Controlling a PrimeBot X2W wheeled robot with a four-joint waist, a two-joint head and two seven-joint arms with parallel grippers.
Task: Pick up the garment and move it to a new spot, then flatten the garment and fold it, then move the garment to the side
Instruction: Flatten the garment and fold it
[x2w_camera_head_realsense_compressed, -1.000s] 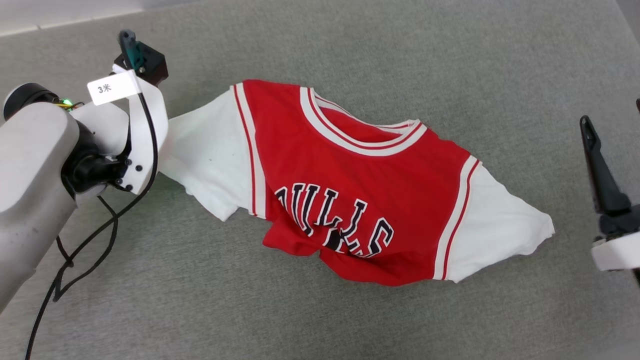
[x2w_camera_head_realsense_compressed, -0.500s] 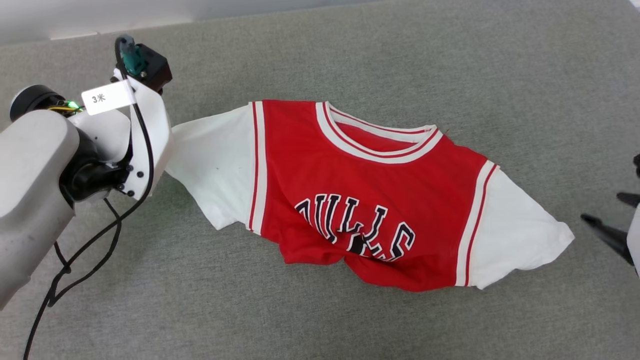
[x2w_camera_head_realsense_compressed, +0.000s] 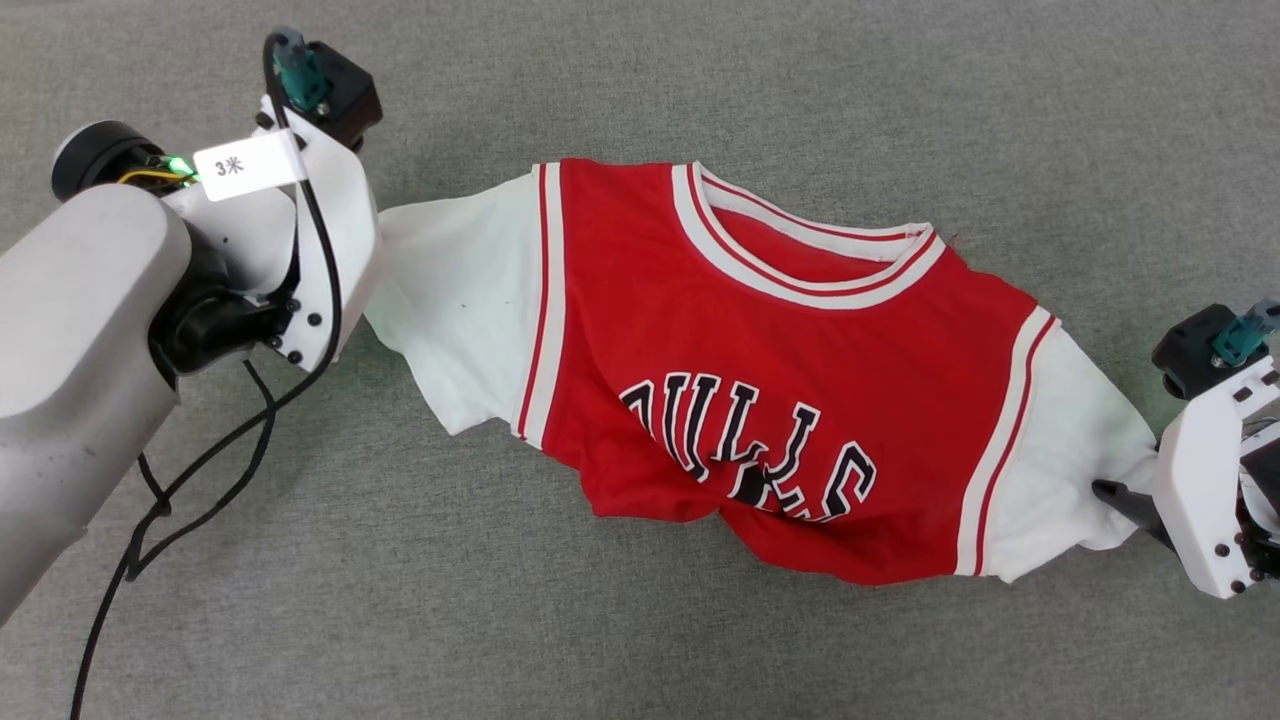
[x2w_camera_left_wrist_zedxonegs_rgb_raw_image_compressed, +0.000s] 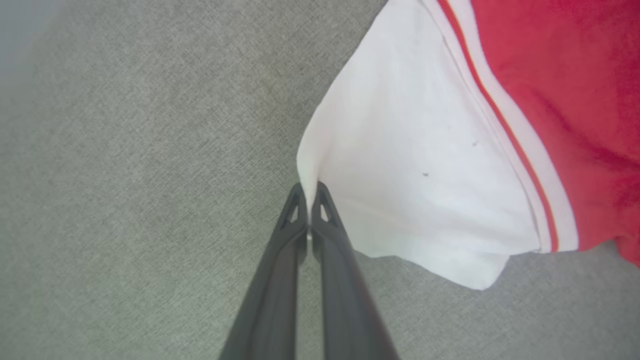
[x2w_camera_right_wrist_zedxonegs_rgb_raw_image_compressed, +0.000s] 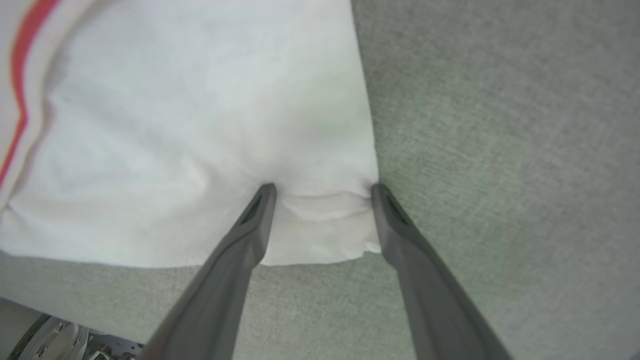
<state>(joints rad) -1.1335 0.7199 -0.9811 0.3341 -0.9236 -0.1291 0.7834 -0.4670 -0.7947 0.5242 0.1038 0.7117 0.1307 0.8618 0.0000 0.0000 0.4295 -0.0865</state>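
1. Red jersey cloth with white sleeves: the garment (x2w_camera_head_realsense_compressed: 760, 380) lies on the grey woven surface (x2w_camera_head_realsense_compressed: 640, 620) with the chest letters up. It is stretched between the two tools, and its lower part is bunched under the letters.
2. The left tool (x2w_camera_left_wrist_zedxonegs_rgb_raw_image_compressed: 309, 192) is pinched shut on the edge of the left sleeve (x2w_camera_left_wrist_zedxonegs_rgb_raw_image_compressed: 410, 165), with a thin fold of white cloth between its fingers.
3. The right tool (x2w_camera_right_wrist_zedxonegs_rgb_raw_image_compressed: 324, 189) stands fully spread. Its fingers press at the hem corner of the right sleeve (x2w_camera_right_wrist_zedxonegs_rgb_raw_image_compressed: 200, 125), with a small ridge of cloth between them, but it grips nothing yet.
4. I judge that the step in hand is to take this second sleeve. The right tool should close only when the ridge sits well between the fingers, because the last corner alone may slip out.
5. After that, both tools should rise together and evenly. A pull from one side only may drag the garment and wrinkle it more.
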